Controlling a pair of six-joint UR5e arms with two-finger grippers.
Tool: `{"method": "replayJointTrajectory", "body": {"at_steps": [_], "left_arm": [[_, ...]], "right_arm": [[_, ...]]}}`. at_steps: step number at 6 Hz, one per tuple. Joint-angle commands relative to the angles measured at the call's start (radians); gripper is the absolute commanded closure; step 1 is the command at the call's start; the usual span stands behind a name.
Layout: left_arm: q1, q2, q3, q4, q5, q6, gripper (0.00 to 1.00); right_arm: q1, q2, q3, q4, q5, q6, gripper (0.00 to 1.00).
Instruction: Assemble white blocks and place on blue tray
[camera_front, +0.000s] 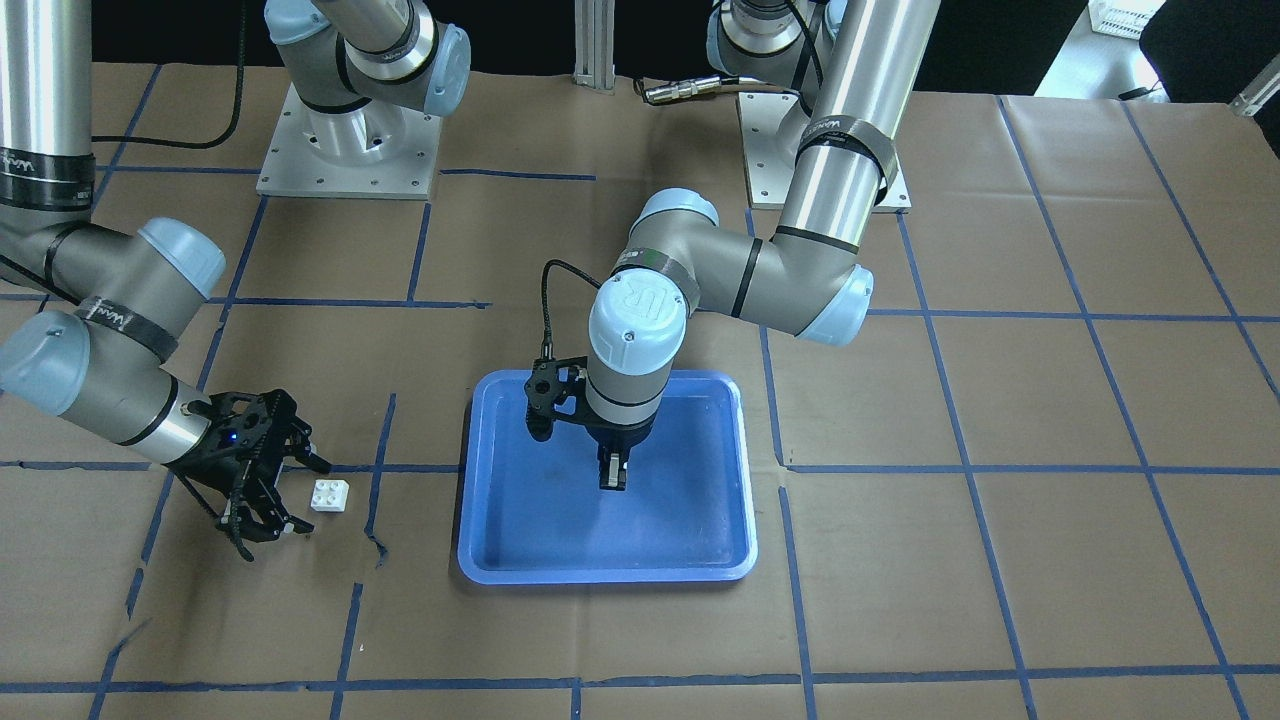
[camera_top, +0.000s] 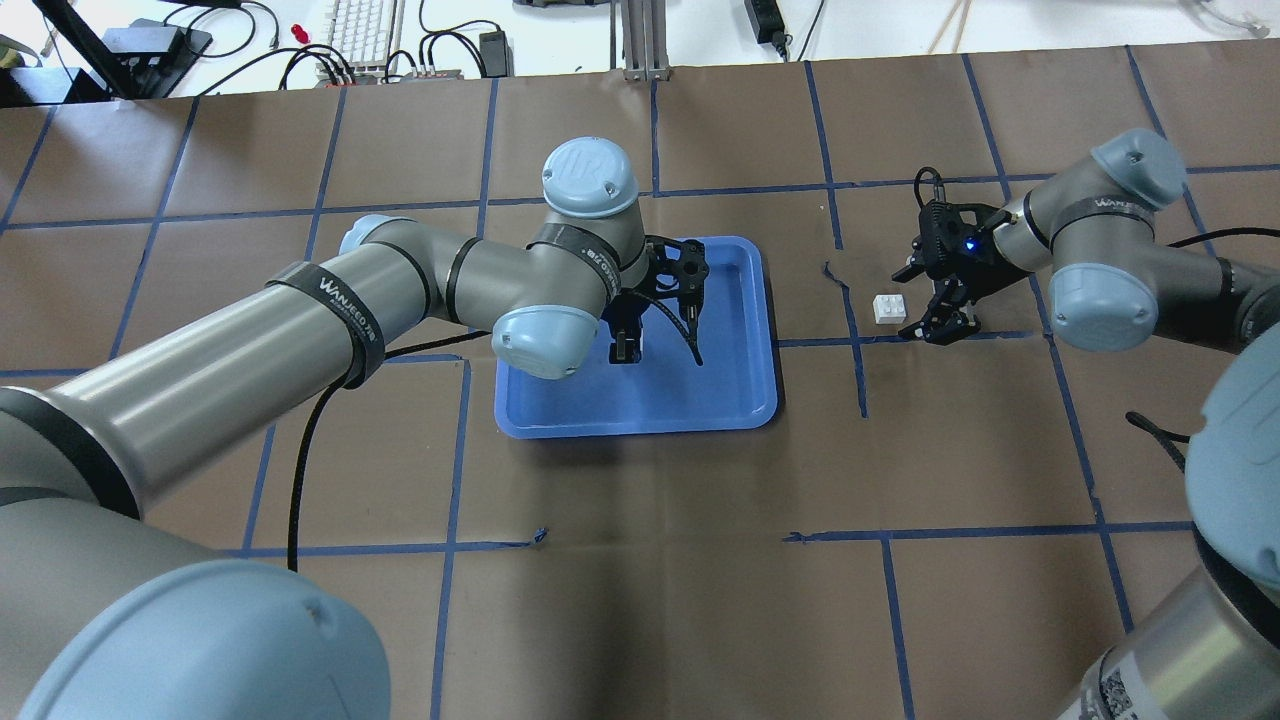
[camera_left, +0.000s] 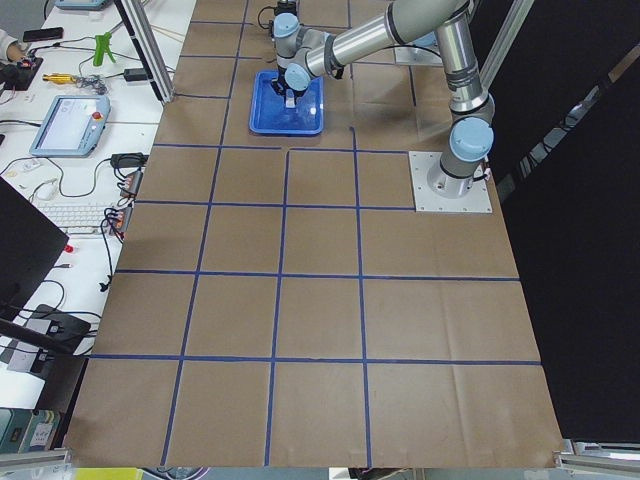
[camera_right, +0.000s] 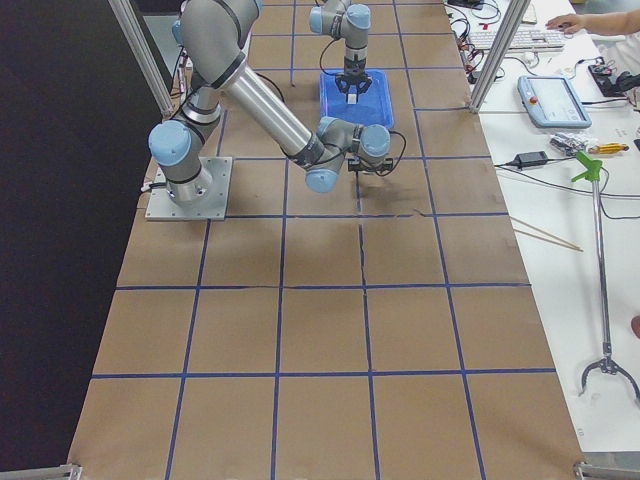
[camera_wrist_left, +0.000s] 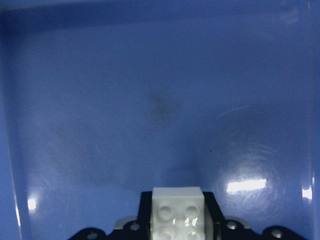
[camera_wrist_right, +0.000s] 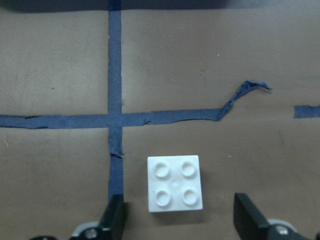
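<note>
In your front-facing view, the left gripper (camera_front: 612, 476) points straight down over the large shallow blue plastic tray (camera_front: 520, 530), jaws narrow. The right gripper (camera_front: 300, 495) sits low and spread wide at a small white square plastic studded brick (camera_front: 330, 495) on the brown paper, outside the tray.

Your left wrist camera shows a second white studded brick (camera_wrist_left: 177, 212) pinched in that gripper above the tray floor (whether it touches, you cannot tell).

Your right wrist camera puts the loose brick between both fingers (camera_wrist_right: 113, 220), touching neither.
</note>
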Motion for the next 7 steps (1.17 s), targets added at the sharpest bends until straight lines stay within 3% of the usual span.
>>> {"method": "replayJointTrajectory", "body": {"at_steps": [1,3,4,5,6,7], "left_arm": [[0.002,0.001,-0.004,-0.002,-0.001,0.007,0.73],[0.002,0.000,-0.006,-0.003,0.006,0.004,0.69],[0.002,-0.002,-0.006,-0.005,0.003,-0.002,0.31],[0.002,0.000,-0.007,-0.003,0.003,-0.001,0.13],[0.002,0.022,0.002,-0.017,0.009,0.004,0.06],[0.002,0.071,0.031,-0.095,0.011,-0.001,0.05]], "right_arm": [[-0.002,-0.003,0.001,0.004,0.002,0.002,0.26],[-0.001,-0.001,0.001,-0.002,0.048,0.002,0.33],[0.001,-0.001,0.001,-0.004,0.046,0.000,0.41],[0.001,0.000,0.001,-0.005,0.046,0.000,0.55],[0.001,-0.001,0.000,-0.007,0.046,0.000,0.67],[0.002,-0.003,0.000,-0.005,0.048,-0.003,0.75]]}}
